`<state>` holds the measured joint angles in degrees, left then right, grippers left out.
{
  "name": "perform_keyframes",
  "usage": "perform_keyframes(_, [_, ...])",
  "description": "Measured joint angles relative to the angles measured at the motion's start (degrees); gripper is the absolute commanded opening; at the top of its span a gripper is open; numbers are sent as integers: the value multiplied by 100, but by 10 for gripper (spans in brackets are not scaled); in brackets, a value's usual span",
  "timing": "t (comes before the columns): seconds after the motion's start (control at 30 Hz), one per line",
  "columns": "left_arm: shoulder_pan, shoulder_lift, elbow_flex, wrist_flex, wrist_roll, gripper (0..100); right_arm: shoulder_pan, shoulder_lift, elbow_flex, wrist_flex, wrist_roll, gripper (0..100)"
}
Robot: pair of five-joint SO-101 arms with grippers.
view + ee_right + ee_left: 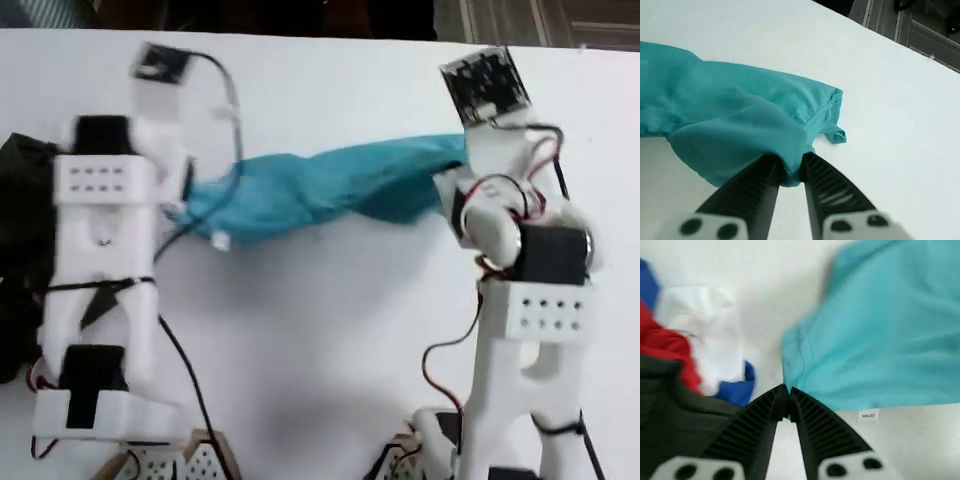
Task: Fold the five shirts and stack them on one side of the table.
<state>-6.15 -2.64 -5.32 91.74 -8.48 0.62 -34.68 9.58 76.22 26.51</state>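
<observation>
A teal shirt [320, 185] hangs bunched and stretched between the two arms across the white table [330, 340]. My left gripper [786, 391] is shut on the teal shirt's [880, 340] corner hem, close to its small white tag [868, 415]. My right gripper [790, 167] is shut on a fold of the teal shirt [730, 115] at the other end, beside a sleeve opening [832, 112]. From above, the left arm [105, 230] stands at the left and the right arm [530, 290] at the right.
A heap of other garments lies by the left arm: red cloth [665, 347], white cloth [705, 325], blue cloth [740, 387] and dark cloth [20, 230] at the table's left edge. Cables [225, 100] trail from both arms. The table's far edge [890, 42] runs behind the right gripper.
</observation>
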Motion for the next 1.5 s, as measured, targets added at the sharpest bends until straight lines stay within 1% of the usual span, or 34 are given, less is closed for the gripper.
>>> perform_keyframes(0.07, [334,0,413,-26,0,26,255,-229,387,-149,229,19])
perform_keyframes(0.2, [738,0,1257,-501,-9,37,651,-598,1248,-536,536,19])
perform_keyframes(0.23, [774,0,1451,-633,-9,60,668,-686,1468,-642,589,19])
perform_keyframes(0.37, [774,0,1996,-870,-53,213,677,-853,2101,-967,651,19])
perform_keyframes(0.57, [765,0,2136,-862,-1055,195,677,-862,2198,-1081,668,19])
perform_keyframes(0.67, [774,0,1952,-501,-1846,192,677,-862,2198,-1081,668,19])
perform_keyframes(0.77, [1055,0,1969,18,-2778,192,686,-862,2198,-1081,668,19])
perform_keyframes(0.8, [1178,0,2048,114,-2998,192,686,-862,2198,-1081,677,19])
perform_keyframes(0.87, [1398,0,2312,79,-3200,192,703,-862,2198,-1081,677,19])
perform_keyframes(1.07, [1837,0,3411,-932,-3332,195,747,-862,2198,-1081,677,19])
perform_keyframes(1.13, [1916,0,3684,-1143,-3332,195,747,-862,2198,-1081,677,19])
perform_keyframes(1.5, [1890,0,4545,-2470,-3341,195,747,-862,2198,-1081,677,19])
